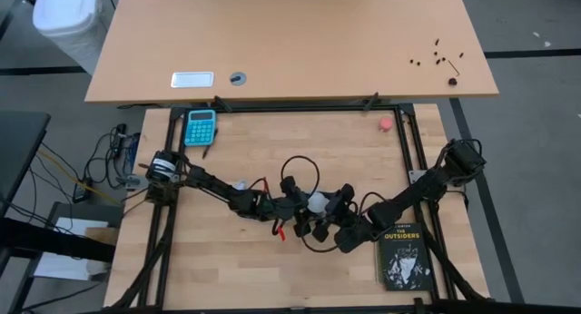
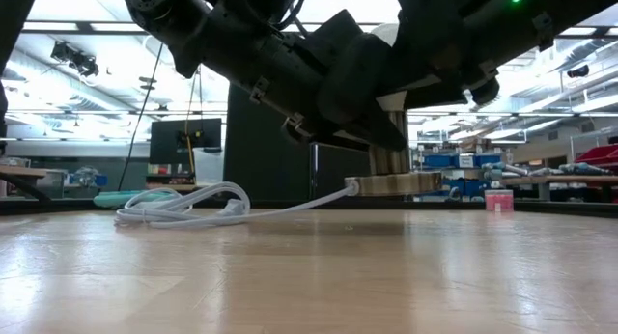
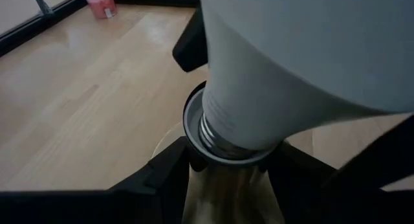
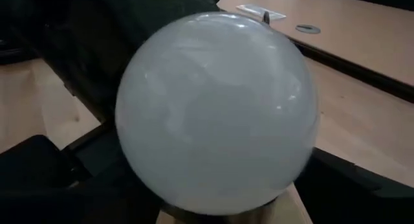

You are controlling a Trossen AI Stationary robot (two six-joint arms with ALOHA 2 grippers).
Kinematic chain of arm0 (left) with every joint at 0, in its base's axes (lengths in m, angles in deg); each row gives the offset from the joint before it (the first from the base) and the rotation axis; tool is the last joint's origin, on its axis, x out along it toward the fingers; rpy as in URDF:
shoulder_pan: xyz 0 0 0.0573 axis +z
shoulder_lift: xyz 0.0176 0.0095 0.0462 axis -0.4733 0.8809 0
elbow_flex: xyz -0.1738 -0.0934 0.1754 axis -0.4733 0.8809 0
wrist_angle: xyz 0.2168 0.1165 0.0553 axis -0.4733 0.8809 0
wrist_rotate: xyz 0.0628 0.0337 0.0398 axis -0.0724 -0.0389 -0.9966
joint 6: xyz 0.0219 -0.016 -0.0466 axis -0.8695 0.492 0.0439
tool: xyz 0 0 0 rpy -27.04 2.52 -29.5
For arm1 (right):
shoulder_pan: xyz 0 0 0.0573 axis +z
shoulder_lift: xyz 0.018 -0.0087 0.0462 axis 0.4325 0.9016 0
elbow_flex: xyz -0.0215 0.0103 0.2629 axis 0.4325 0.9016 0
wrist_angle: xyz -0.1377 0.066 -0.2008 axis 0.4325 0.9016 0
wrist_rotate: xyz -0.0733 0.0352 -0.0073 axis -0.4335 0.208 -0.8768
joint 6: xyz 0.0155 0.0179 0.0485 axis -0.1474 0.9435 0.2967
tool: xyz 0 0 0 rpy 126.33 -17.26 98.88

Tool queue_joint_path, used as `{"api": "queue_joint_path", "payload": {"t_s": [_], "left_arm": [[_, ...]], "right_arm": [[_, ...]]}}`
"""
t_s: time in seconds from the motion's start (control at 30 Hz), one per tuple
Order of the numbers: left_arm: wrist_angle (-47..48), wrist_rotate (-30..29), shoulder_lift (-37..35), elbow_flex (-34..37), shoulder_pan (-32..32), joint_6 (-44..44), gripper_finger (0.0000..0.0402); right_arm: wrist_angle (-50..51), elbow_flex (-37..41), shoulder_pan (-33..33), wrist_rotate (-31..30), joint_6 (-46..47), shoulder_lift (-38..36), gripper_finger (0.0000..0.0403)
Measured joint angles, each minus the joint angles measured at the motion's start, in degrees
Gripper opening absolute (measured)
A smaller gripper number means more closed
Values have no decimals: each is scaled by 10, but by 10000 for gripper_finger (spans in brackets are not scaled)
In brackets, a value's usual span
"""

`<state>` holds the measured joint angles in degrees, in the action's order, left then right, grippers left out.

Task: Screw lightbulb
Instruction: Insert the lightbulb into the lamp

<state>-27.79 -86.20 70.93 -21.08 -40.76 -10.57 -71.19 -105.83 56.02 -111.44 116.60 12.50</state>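
At mid-tabletop (image 1: 236, 260), the frosted white lightbulb (image 1: 317, 202) is seated in a round silvery socket (image 3: 223, 156).
The socket is clamped by the left gripper (image 1: 292, 208); the right gripper (image 1: 334, 208) jaws are parted around the smooth globe.

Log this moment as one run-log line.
lightbulb: base seated in socket | left gripper: holding socket | right gripper: at bulb

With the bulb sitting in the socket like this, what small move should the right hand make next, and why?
Probably close again on the lightbulb and give another turn. The left wrist view shows its screw threads partly exposed above the socket rim, so it likely isn't fully seated. The left hand is at the socket, apparently steadying it, and the right hand sits beside the bulb.
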Motion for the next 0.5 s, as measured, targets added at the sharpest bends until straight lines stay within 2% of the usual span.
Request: {"api": "queue_joint_path", "payload": {"t_s": [0.17, 0.5], "left_arm": [[4, 15, 0, 0, 0, -1, 193], [-1, 47, 0, 0, 1, -1, 193]], "right_arm": [[5, 0, -3, 21, -1, -1, 324], [51, 0, -2, 122, -49, -55, 319]]}}
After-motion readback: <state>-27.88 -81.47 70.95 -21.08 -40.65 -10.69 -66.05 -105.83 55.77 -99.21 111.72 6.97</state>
